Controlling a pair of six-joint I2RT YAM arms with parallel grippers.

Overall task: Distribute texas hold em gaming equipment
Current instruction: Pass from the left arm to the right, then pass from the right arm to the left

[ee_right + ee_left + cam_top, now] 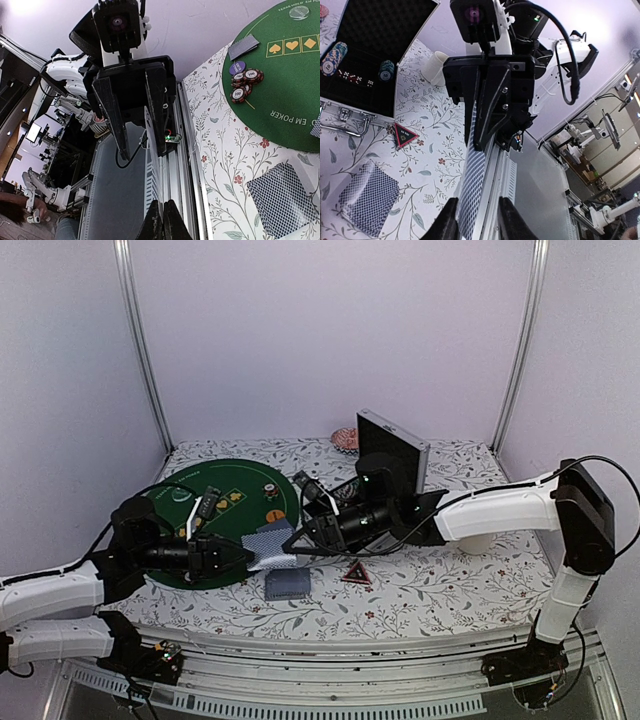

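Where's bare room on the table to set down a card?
Bare cloth between the red triangle and the right arm's base; also behind the green mat, left of the case. Crowded by the deck, where left hand meets right hand.

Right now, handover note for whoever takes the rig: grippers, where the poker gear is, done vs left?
Right gripper: shut on a card, held in mid-air between the arms.
Left gripper: open, fingers either side of that card, not clamped.
Deck: face down on the cloth beside the green mat.
Done: chip stack and two dealt cards on the mat.
Left: finish the card pass; spare chips sit in the case.
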